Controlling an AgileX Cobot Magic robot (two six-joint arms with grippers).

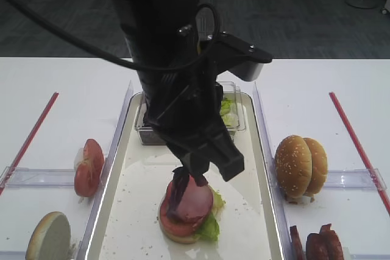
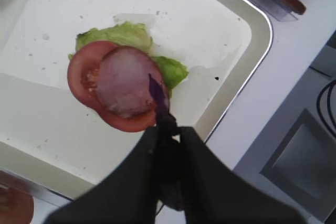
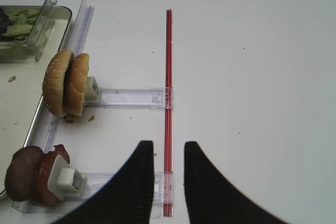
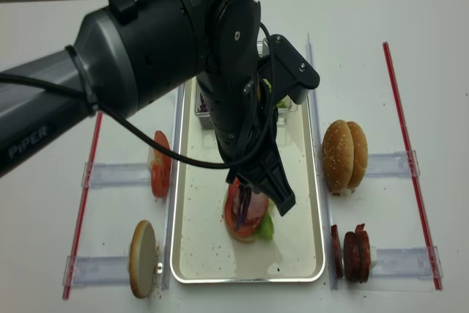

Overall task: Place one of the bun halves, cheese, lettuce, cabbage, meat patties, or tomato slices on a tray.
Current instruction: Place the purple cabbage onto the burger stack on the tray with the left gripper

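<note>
My left gripper (image 2: 167, 129) is shut on a dark purple piece of cabbage (image 2: 157, 94). The leaf hangs from the fingertips onto a stack near the front of the tray (image 1: 262, 150). The stack is a pink meat slice (image 2: 123, 82) on a tomato slice (image 2: 81, 72), with lettuce (image 2: 118, 34) beneath. From above, the left gripper (image 1: 194, 178) stands just over the stack, the cabbage (image 1: 180, 192) touching the meat (image 1: 196, 202). My right gripper (image 3: 168, 148) is open and holds nothing, above the white table and a red strip (image 3: 168, 66).
Sesame bun halves (image 1: 300, 165) and dark meat patties (image 1: 317, 245) stand in clear racks right of the tray. Tomato slices (image 1: 89, 167) and a pale-faced bun half (image 1: 49, 235) stand on the left. A clear box (image 1: 231, 111) of leaves sits at the tray's far end.
</note>
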